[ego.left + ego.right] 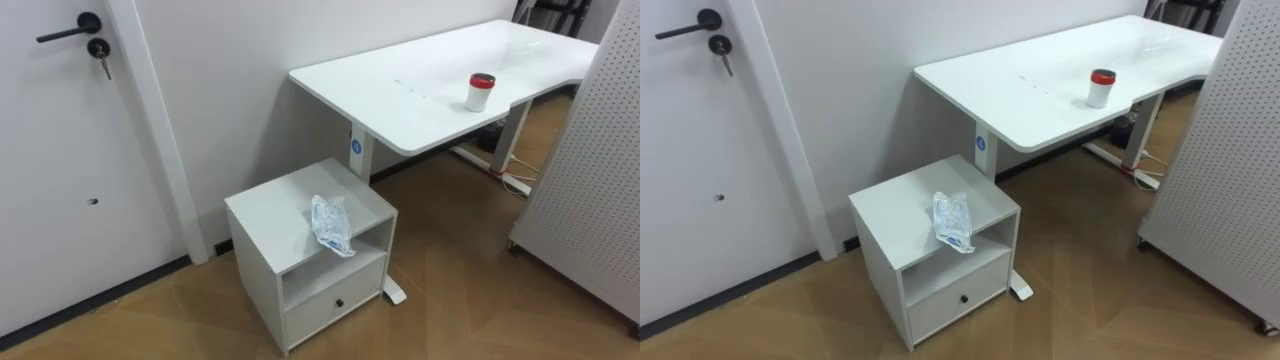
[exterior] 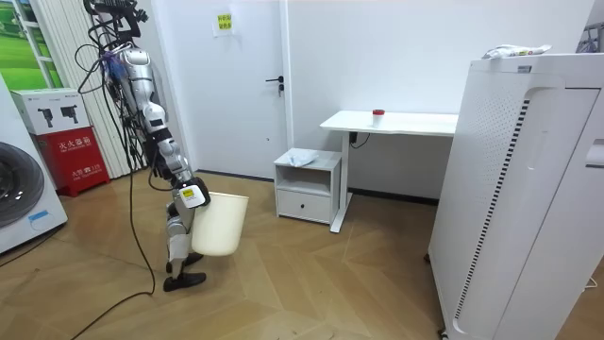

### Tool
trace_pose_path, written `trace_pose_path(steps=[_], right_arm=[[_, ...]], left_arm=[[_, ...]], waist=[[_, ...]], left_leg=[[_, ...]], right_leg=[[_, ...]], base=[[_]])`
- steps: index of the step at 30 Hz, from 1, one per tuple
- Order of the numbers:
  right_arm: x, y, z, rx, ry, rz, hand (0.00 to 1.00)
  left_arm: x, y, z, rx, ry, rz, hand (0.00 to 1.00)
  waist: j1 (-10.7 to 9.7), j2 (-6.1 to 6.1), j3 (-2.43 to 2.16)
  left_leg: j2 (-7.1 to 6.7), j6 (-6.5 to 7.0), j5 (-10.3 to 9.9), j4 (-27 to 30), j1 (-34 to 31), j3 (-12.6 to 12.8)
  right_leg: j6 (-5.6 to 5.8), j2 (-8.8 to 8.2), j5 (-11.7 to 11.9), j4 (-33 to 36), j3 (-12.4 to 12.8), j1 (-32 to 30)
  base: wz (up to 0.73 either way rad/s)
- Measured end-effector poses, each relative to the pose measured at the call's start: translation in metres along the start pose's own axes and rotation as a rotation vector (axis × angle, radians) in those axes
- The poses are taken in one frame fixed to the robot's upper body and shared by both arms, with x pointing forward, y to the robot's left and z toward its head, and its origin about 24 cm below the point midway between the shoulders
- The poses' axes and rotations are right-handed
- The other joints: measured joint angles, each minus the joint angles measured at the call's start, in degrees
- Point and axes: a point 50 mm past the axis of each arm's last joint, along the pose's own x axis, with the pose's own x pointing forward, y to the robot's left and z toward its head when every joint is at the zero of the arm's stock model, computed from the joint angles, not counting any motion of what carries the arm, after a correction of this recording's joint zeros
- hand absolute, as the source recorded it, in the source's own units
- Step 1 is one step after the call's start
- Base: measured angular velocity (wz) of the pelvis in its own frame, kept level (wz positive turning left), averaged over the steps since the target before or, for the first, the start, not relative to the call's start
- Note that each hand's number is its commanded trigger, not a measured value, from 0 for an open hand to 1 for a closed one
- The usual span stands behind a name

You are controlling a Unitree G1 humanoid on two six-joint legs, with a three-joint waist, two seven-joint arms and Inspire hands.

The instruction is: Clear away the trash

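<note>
Plainly, the coming move turns on direction and reach. The bag (image 1: 331, 226) lies ahead of the robot and low down, on top of the cabinet (image 1: 265, 210), well apart from any hand. In the room view the robot stands on the wood floor to the left of the cabinet and faces it. By its body, what looks like its right hand (image 2: 192, 196) is at the rim of a bin (image 2: 223, 229), and the bin hangs in front of its legs. The grasp there is too small to read, so I cannot tell how tightly the hand is closed on the rim. If that hand is carrying the bin, the other arm is the likelier one to reach, and only once the robot is nearer.

The bag is thin, clear, crumpled plastic with a blue tint. It is longer than it is wide, and its long axis runs from far to near, leaning a little right. Its near end droops just over the cabinet's front edge, above the open shelf. It should crush easily and weigh almost nothing, so pinching a raised fold suits it better than a flat press.

The cabinet is a smooth, white, matte box with a drawer (image 1: 335, 305) below the shelf. Far right, a white surface (image 1: 400, 100) carries a small white cup (image 1: 481, 92) with a red lid, which may be garbage too. A white door (image 1: 60, 150) stands to the left.
</note>
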Motion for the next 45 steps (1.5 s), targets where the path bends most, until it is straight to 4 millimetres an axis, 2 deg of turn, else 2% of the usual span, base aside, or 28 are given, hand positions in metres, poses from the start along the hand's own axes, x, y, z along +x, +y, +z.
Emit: trace_pose_path(steps=[14,31,34,37,39,42,45], right_arm=[[0.0,0.002,0.002,0.003,0.002,0.003,1.0],[0.0,-0.001,-0.003,0.005,0.017,-0.006,1.0],[0.0,-0.001,-0.003,-0.011,0.018,-0.004,1.0],[0.0,-0.001,-0.002,-0.031,0.018,-0.003,1.0],[0.0,0.0,-0.001,-0.03,0.011,-0.001,1.0],[0.0,0.001,0.002,-0.03,0.006,0.002,1.0],[0.0,-0.001,0.002,-0.029,0.002,-0.007,1.0]], left_arm=[[0.001,-0.001,0.011,-0.008,-0.025,-0.014,0.0],[0.001,0.001,0.0,-0.024,0.015,-0.01,0.0],[0.001,0.0,0.0,-0.021,0.024,-0.017,0.0],[0.002,0.0,0.004,-0.03,0.015,-0.034,0.0],[0.002,-0.001,0.003,-0.032,0.021,-0.046,0.0],[0.001,-0.001,0.002,-0.03,0.033,-0.06,0.0],[0.001,-0.003,-0.003,-0.02,0.059,-0.072,0.0]], waist=[[0.07,-0.03,-0.01],[-0.08,0.18,-0.01],[-0.04,0.17,0.0],[-0.04,0.11,0.09],[0.03,0.23,0.13],[0.11,0.03,0.1],[-0.06,0.33,-0.01]], left_leg=[[-0.01,0.0,-0.01,0.06,-0.05,-0.11],[0.09,-0.04,-0.51,1.4,-0.5,-1.31],[0.43,-0.21,-1.35,3.16,-1.28,-1.57],[1.08,-0.47,-3.23,6.92,-2.65,-1.82],[2.11,-0.83,-5.52,11.49,-4.33,-1.84],[3.02,-1.29,-7.48,14.92,-4.91,-1.51],[3.15,-1.6,-7.51,15.26,-5.21,-1.46]], right_leg=[[0.0,0.04,0.0,0.02,0.04,-0.01],[0.0,0.04,-0.01,0.2,0.38,0.29],[-0.04,0.4,-0.19,0.35,0.47,0.27],[-0.46,0.99,-1.51,2.22,0.24,-0.06],[-1.02,1.13,-3.32,4.99,0.0,-0.85],[-1.64,1.21,-5.87,8.04,0.02,-1.66],[-2.19,1.27,-6.53,8.29,0.05,-1.8]], base=[[0.0],[0.03],[0.04],[0.05],[0.0],[-0.04],[0.0]])
